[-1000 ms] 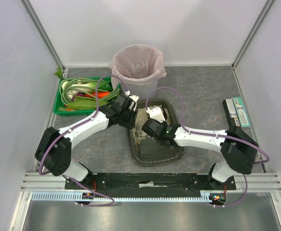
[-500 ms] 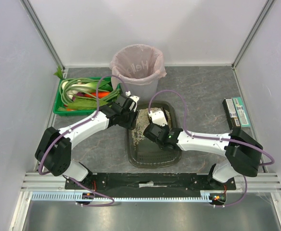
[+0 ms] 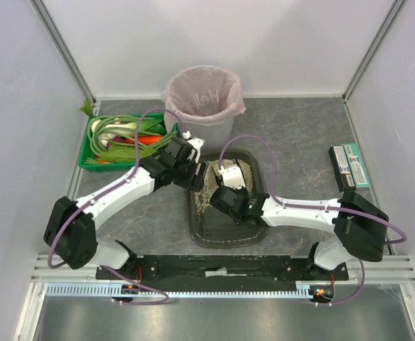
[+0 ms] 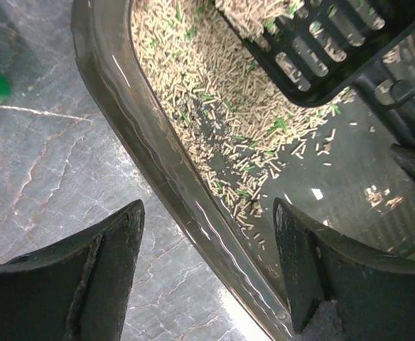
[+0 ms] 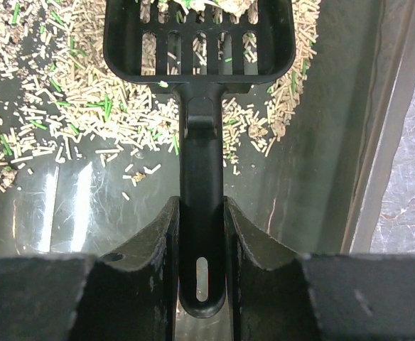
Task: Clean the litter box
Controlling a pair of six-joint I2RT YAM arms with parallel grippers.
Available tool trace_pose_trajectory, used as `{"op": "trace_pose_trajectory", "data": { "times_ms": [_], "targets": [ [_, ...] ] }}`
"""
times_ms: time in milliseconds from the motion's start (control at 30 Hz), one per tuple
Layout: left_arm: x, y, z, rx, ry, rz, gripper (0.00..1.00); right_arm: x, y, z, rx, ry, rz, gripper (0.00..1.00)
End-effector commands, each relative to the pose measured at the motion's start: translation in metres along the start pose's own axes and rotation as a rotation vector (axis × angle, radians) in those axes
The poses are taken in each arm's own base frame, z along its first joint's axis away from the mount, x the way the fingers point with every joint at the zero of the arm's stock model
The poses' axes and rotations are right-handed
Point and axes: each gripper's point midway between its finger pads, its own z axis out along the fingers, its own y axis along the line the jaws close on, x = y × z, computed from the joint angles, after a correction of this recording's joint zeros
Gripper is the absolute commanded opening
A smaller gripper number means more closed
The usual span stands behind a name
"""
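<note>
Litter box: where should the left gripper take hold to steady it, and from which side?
Probably the left long rim of the litter box, from above, one finger inside, one outside. It is a thin raised lip, and it runs between the open fingers of the left gripper, away from the scoop.

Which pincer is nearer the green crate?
Left. The left pincer straddles the litter box rim just right of the green crate; the right pincer, gripping the black scoop, is farther right over the box's middle.
</note>
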Motion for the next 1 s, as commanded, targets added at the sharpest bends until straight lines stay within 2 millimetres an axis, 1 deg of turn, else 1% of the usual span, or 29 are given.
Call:
{"op": "trace_pose_trajectory", "data": {
  "times_ms": [0, 33, 133, 233, 267, 367, 400, 467, 500, 567, 600, 633, 667, 733, 800, 833, 867, 900, 933, 967],
  "targets": [
    [-0.027, -0.005, -0.02, 0.022, -0.135, 0.045, 0.8, -0.023, -0.001, -0.01, -0.004, -0.093, 0.106, 0.0],
    [-0.029, -0.005, -0.022, 0.024, -0.149, 0.05, 0.81, -0.022, -0.002, -0.011, -0.004, -0.093, 0.106, 0.0],
    [-0.034, 0.007, -0.026, -0.039, -0.19, 0.048, 0.81, -0.024, -0.002, -0.014, -0.013, -0.089, 0.108, 0.0],
    [-0.037, 0.011, -0.031, -0.061, -0.221, 0.053, 0.81, -0.026, -0.005, -0.02, -0.014, -0.085, 0.111, 0.0],
    [-0.042, 0.011, -0.038, -0.058, -0.252, 0.053, 0.81, -0.027, -0.004, -0.023, -0.02, -0.087, 0.118, 0.0],
    [-0.049, 0.011, -0.047, -0.057, -0.319, 0.058, 0.83, -0.031, -0.007, -0.03, -0.04, -0.099, 0.131, 0.0],
    [-0.055, 0.015, -0.059, -0.075, -0.366, 0.058, 0.84, -0.034, -0.009, -0.035, -0.052, -0.106, 0.138, 0.0],
    [-0.059, 0.024, -0.068, -0.112, -0.418, 0.045, 0.86, -0.032, -0.01, -0.039, -0.078, -0.1, 0.12, 0.0],
    [-0.062, 0.03, -0.078, -0.14, -0.451, 0.033, 0.87, -0.03, -0.01, -0.04, -0.086, -0.093, 0.109, 0.0],
    [-0.061, 0.038, -0.086, -0.16, -0.469, 0.005, 0.88, -0.027, -0.012, -0.045, -0.103, -0.083, 0.094, 0.0],
    [-0.062, 0.04, -0.095, -0.156, -0.496, -0.017, 0.88, -0.026, -0.014, -0.047, -0.108, -0.086, 0.084, 0.0],
    [-0.056, 0.045, -0.093, -0.165, -0.488, -0.027, 0.88, -0.022, -0.015, -0.049, -0.115, -0.085, 0.073, 0.0],
    [-0.055, 0.049, -0.094, -0.177, -0.494, -0.036, 0.89, -0.026, -0.017, -0.053, -0.126, -0.1, 0.082, 0.0],
    [-0.049, 0.06, -0.095, -0.221, -0.48, -0.034, 0.9, -0.021, -0.019, -0.055, -0.146, -0.102, 0.059, 0.0],
    [-0.039, 0.07, -0.093, -0.247, -0.437, -0.049, 0.9, -0.022, -0.017, -0.06, -0.18, -0.11, 0.055, 0.0],
    [-0.037, 0.072, -0.094, -0.244, -0.433, -0.064, 0.9, -0.018, -0.017, -0.06, -0.183, -0.106, 0.03, 0.0],
    [-0.035, 0.078, -0.095, -0.246, -0.43, -0.091, 0.9, -0.018, -0.017, -0.061, -0.189, -0.107, 0.024, 0.0],
    [-0.034, 0.074, -0.093, -0.201, -0.431, -0.114, 0.9, -0.017, -0.017, -0.062, -0.193, -0.108, 0.018, 0.0],
    [-0.032, 0.076, -0.091, -0.19, -0.43, -0.133, 0.9, -0.014, -0.016, -0.062, -0.198, -0.108, 0.003, 0.0],
    [-0.032, 0.084, -0.09, -0.194, -0.433, -0.164, 0.9, -0.015, -0.015, -0.064, -0.207, -0.118, 0.001, 0.0]
  ]
}}
